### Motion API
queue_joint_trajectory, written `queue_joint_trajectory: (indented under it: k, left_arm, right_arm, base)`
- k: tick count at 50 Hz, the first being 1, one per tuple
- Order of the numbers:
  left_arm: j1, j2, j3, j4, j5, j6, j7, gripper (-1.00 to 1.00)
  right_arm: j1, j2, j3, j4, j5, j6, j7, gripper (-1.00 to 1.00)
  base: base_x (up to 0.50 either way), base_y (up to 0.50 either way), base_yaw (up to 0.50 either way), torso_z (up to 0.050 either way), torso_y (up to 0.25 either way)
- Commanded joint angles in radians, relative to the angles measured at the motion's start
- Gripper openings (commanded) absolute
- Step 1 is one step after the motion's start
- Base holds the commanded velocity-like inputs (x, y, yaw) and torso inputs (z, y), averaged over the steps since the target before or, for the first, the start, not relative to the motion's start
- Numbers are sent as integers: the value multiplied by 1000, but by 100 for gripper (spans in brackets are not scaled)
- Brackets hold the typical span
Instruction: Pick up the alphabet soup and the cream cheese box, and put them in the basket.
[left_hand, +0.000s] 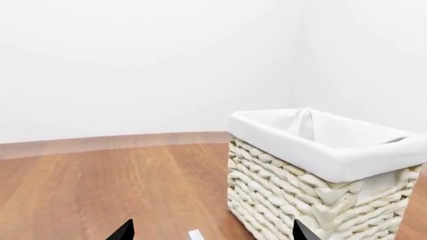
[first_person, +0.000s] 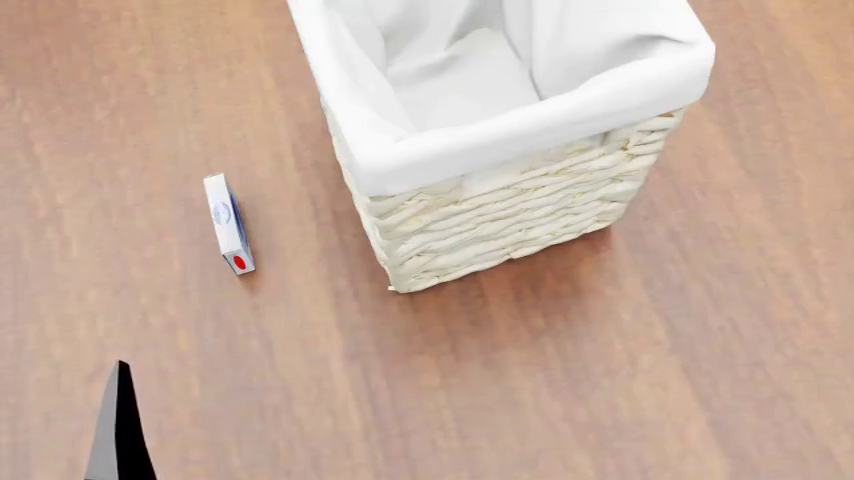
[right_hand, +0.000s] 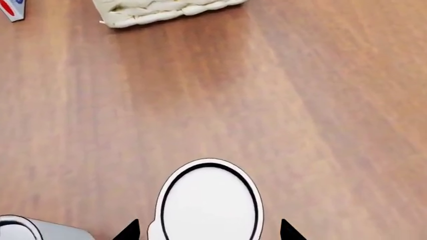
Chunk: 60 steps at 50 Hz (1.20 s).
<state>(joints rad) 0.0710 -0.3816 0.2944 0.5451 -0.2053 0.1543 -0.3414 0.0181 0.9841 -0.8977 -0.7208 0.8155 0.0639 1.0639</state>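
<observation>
The cream-white wicker basket (first_person: 507, 215) with its white liner stands on the wooden floor. The cream cheese box (first_person: 228, 223), thin and white with blue print and a red spot, lies to the basket's left, apart from it. My left gripper (left_hand: 213, 234) is open, with a white corner of the box (left_hand: 195, 235) between its tips and the basket (left_hand: 313, 200) beside it. My right gripper (right_hand: 208, 231) is open over a can's white top (right_hand: 209, 200), one tip on each side. That can's label is hidden, so I cannot tell whether it is the alphabet soup.
A second can (right_hand: 20, 229) shows at the edge of the right wrist view, its label hidden too. White walls and a wooden skirting (left_hand: 113, 142) stand behind the basket. One dark finger (first_person: 120, 430) of the left gripper shows low in the head view.
</observation>
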Motion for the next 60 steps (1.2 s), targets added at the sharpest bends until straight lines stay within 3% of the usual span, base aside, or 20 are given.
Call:
queue_joint_trajectory:
  k: [1, 26, 27, 49, 60]
  left_arm:
    - [5, -4, 3, 9, 4, -2, -6, 100]
    - [4, -12, 0, 13, 4, -7, -18, 100]
    - [3, -13, -1, 16, 3, -9, -19, 100]
    - [5, -15, 3, 2, 5, 1, -24, 100]
    - [3, -16, 10, 1, 5, 3, -24, 100]
  right_arm:
    - [-1, -8, 3, 35, 2, -13, -18, 100]
    - [42, -55, -6, 114, 24, 19, -78, 100]
    - [41, -56, -8, 115, 22, 20, -78, -100]
    - [28, -50, -7, 109, 7, 8, -76, -100]
    - [42, 53, 33, -96, -143, 46, 78, -100]
  base:
    - [0, 0, 0, 0, 0]
    - [0, 0, 0, 0, 0]
    - [0, 0, 0, 0, 0]
    - [3, 0, 1, -1, -1]
    - [0, 0, 0, 0, -1]
